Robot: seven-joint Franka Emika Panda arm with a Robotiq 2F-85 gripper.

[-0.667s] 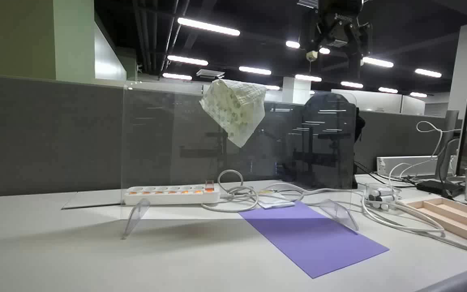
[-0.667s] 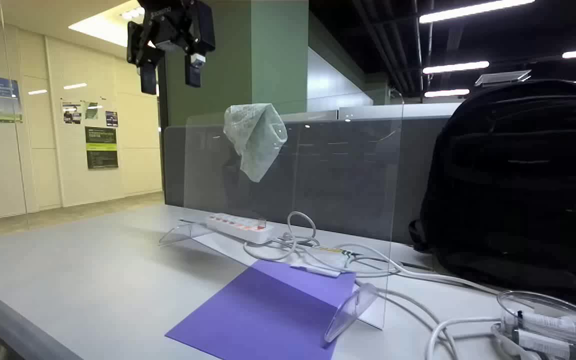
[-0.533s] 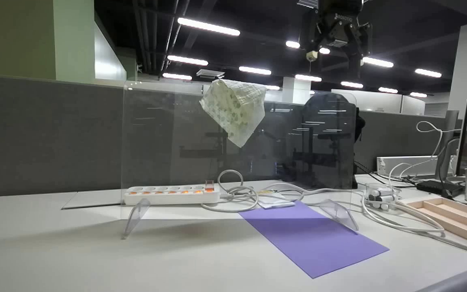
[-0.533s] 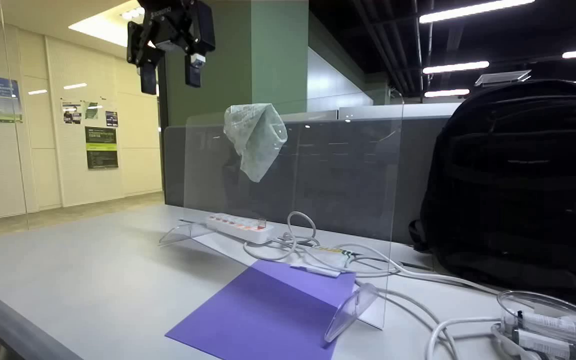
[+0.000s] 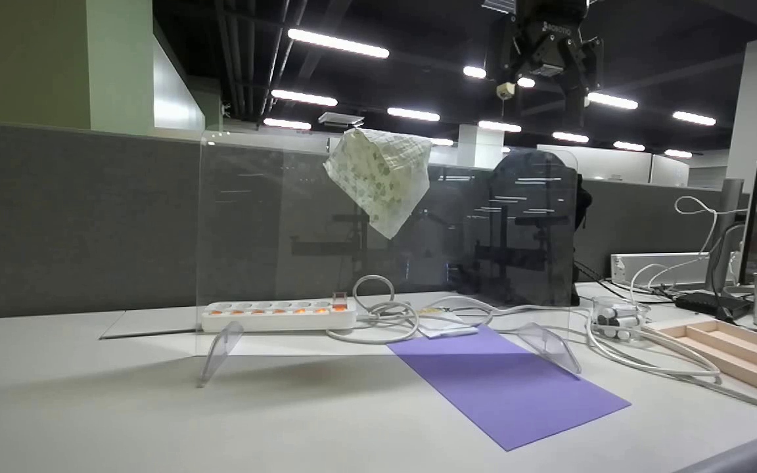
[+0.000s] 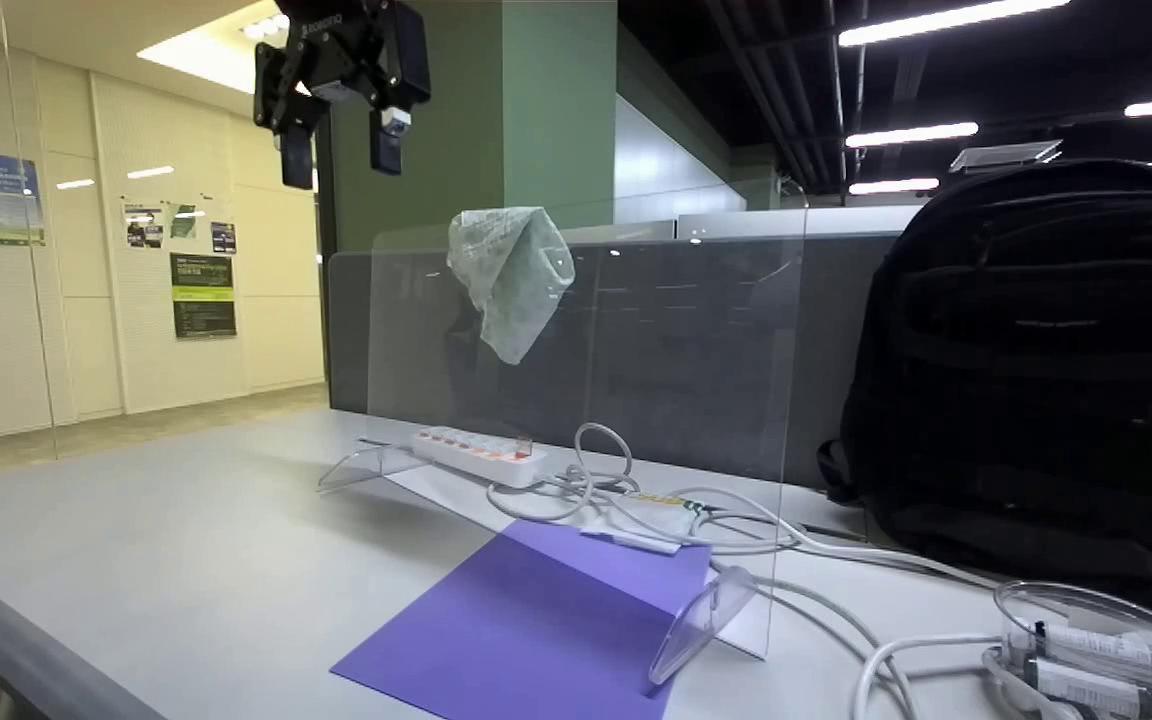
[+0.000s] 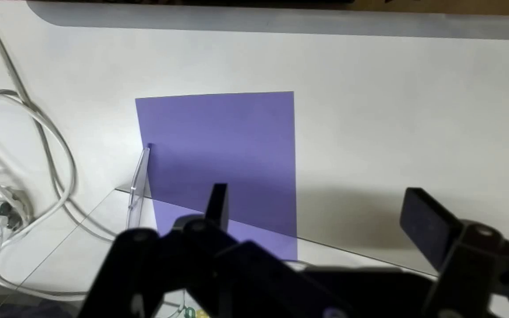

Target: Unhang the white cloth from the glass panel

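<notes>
The white cloth has a pale green pattern and drapes over the top edge of a clear panel. In an exterior view the cloth hangs in folds to a point left of the panel's centre. The panel stands upright on clear feet. My gripper is raised above panel height, apart from the cloth, up and to its right; in an exterior view the gripper is up and to its left. In the wrist view the gripper has widely parted fingers with nothing between them. The cloth does not show there.
A purple sheet lies on the white table, partly under the panel. A power strip and loose cables lie behind the panel. A black backpack, a clear cup of small bottles and a wooden tray stand nearby.
</notes>
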